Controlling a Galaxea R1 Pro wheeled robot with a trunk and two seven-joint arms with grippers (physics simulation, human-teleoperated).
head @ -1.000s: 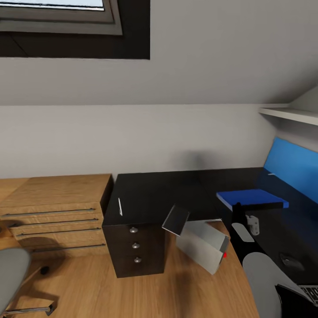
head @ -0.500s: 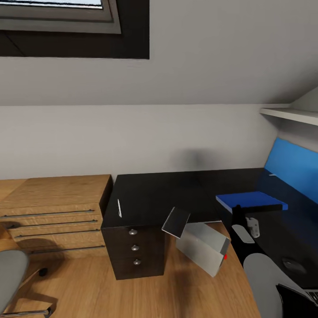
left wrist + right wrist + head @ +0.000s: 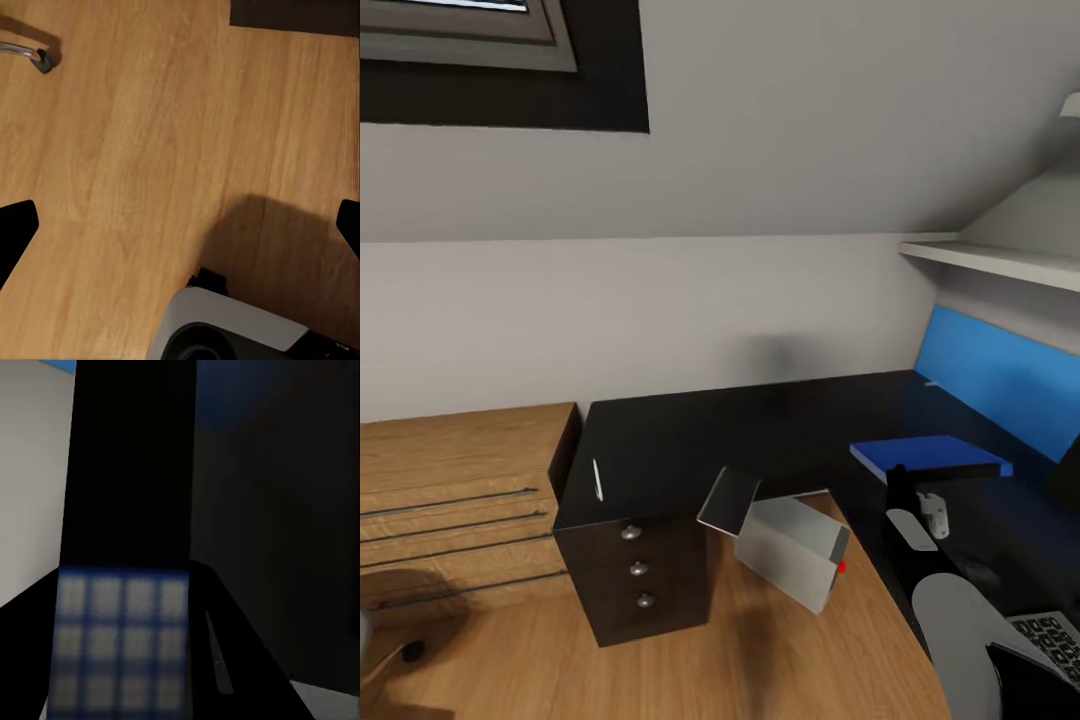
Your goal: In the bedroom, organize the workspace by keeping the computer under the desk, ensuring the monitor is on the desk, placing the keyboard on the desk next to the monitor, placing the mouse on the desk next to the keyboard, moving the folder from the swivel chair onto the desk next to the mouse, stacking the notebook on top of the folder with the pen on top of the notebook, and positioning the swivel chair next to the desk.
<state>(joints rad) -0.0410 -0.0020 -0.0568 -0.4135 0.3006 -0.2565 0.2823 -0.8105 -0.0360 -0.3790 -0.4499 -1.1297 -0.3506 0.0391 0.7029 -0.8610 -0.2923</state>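
Here, glossy black desk (image 3: 760,430), sloped grey walls, oak floor (image 3: 150,150)

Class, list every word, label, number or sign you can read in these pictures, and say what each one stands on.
No text can be read.
Keyboard: white lettering on dark keys in the head view, too small to read.
Right wrist view: a blurred grid of pale squares, seemingly a pattern on the blue folder, with no legible characters.
Computer: a red dot, no label.

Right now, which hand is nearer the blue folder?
Right. The right hand is at the folder's near edge, over the desk. The left hand hangs open over the oak floor, off the desk.
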